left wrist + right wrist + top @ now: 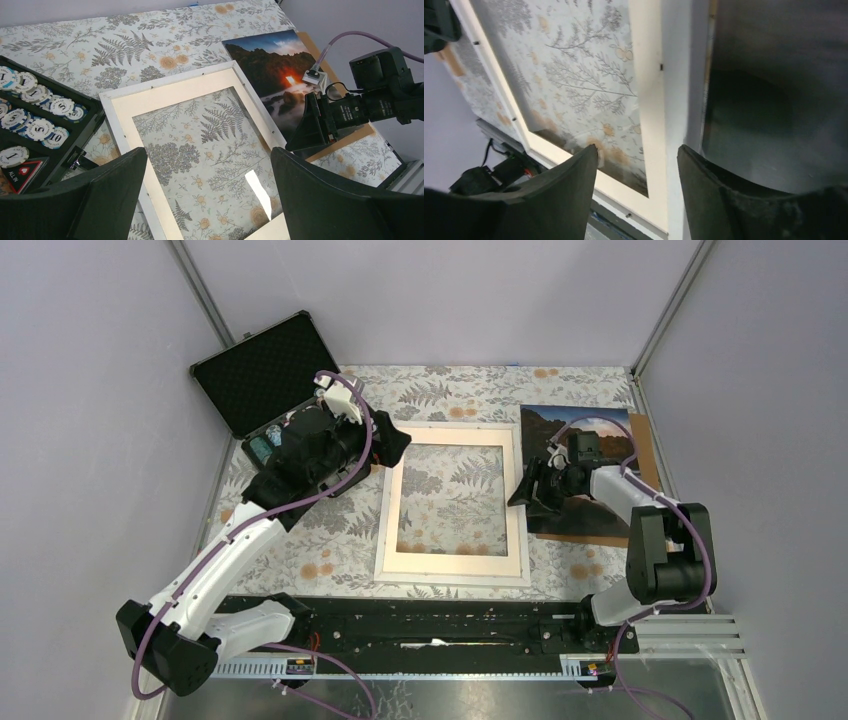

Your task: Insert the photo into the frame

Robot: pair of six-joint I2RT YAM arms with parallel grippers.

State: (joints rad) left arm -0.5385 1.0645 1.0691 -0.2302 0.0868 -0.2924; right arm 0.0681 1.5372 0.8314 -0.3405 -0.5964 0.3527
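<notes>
Over the frame (pixel 390 510), flat mid-table with the floral cloth (pixel 455 390) showing through it, the right gripper (pixel 636 150) hangs low at the right rail, fingers parted and gripping nothing. The photo (pixel 565 425) lies face up on the brown backing board (pixel 650 455), just right of the frame, not inside it. The left gripper (pixel 208 152) hovers spread wide above the frame's far-left corner, near the case of chips (pixel 262 368).
</notes>
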